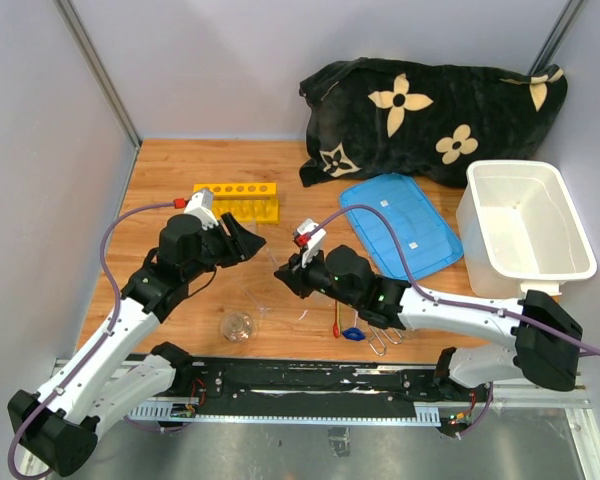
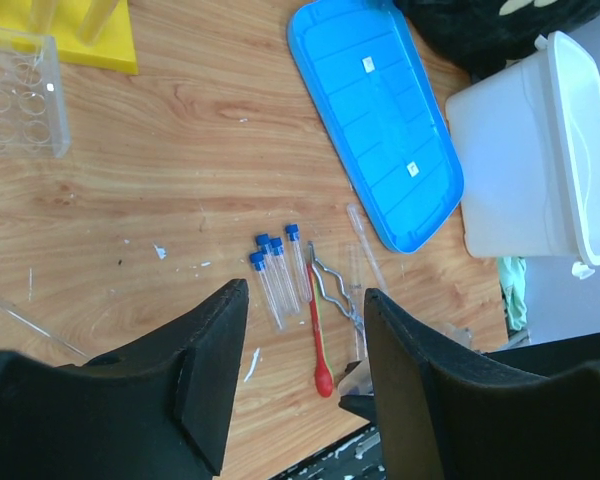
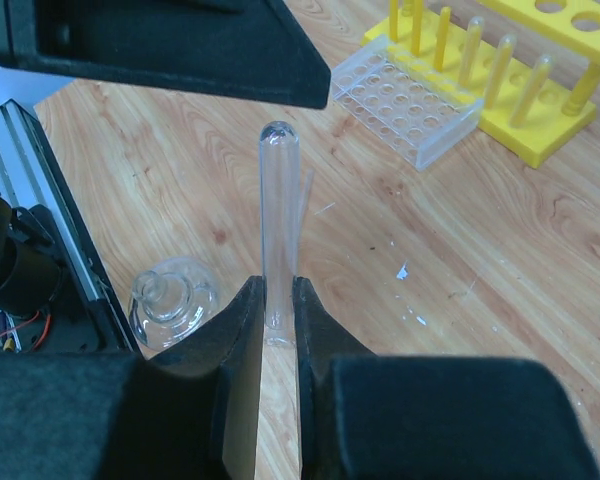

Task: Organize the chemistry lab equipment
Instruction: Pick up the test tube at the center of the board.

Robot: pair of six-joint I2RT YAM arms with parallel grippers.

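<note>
Right gripper (image 3: 277,305) is pinched narrow on a clear test tube (image 3: 278,200), whose rounded end points toward the upper middle of the right wrist view. Left gripper (image 2: 305,293) stands partly open with nothing between its jaws. Below it, at centre frame, blue-capped test tubes (image 2: 277,270) lie beside a red-handled spatula (image 2: 317,340) and metal tongs (image 2: 335,290). The yellow rack (image 3: 520,95) stands at upper right of the right wrist view, and a small flask (image 3: 170,300) at lower left.
</note>
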